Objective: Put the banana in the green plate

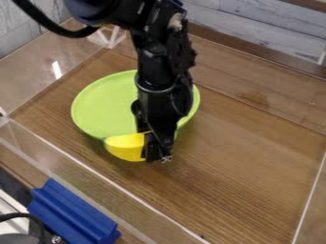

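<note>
Using the green plate [105, 107] as landmark. Plate sits flat on the wooden table [242, 152], toward its far left part, shallow rim up.

Banana [125, 147]: yellow, smooth, at the plate's near edge in view, overlapping the rim. Can't tell if it touches the plate or is just above it. Its right end goes behind the fingertips, so only the left portion shows.

Gripper [155, 152]: black, pointing down at the plate's near right edge, closed on the banana's right end as far as I can see. Exact finger contact is hidden by the fingers themselves. The arm comes in from the top of the view and covers the right-middle part of the plate; a bit of green rim shows to the right of it.

Blue object [74, 217]: ribbed, well nearer the camera than the plate, at bottom left, apart from it. Black cable [49, 29] loops off the arm, upper left, beyond the plate in view. Whitish wood planks [261, 29] run behind the table, on the far side of the plate.
</note>
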### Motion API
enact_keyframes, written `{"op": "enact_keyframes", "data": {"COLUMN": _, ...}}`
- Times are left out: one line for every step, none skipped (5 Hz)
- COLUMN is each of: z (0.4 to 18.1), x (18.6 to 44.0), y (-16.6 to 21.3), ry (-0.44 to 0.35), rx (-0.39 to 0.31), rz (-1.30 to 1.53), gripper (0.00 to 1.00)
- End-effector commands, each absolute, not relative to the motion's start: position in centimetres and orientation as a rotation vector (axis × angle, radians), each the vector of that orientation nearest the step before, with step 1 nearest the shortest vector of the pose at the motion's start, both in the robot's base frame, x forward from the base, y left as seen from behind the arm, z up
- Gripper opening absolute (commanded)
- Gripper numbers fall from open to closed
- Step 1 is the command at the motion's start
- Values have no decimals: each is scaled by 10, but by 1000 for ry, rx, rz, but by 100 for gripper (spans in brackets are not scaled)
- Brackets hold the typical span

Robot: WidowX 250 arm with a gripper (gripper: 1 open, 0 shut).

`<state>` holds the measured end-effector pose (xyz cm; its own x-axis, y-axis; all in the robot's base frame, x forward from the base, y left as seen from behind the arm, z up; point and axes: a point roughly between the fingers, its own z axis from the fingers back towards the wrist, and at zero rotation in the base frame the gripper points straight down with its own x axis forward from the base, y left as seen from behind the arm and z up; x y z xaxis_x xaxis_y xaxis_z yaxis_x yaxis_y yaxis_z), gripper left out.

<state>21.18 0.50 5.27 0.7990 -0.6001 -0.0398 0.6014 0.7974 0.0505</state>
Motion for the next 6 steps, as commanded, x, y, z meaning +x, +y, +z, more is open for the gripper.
{"op": "enact_keyframes", "data": {"z": 63, "x": 222, "y": 7, "ry": -37, "rx": 75, "rz": -630, "gripper": 0}}
{"op": "enact_keyframes", "data": {"z": 62, "x": 222, "y": 8, "ry": -38, "rx": 72, "rz": -625, "gripper": 0}}
{"op": "enact_keyframes", "data": {"z": 61, "x": 222, "y": 8, "ry": -40, "rx": 69, "rz": -621, "gripper": 0}}
{"op": "enact_keyframes", "data": {"z": 59, "x": 222, "y": 9, "ry": -42, "rx": 65, "rz": -616, "gripper": 0}}
{"op": "enact_keyframes", "data": {"z": 59, "x": 222, "y": 9, "ry": -43, "rx": 62, "rz": -610, "gripper": 0}}
{"op": "enact_keyframes", "data": {"z": 58, "x": 222, "y": 9, "ry": -45, "rx": 58, "rz": -603, "gripper": 0}}
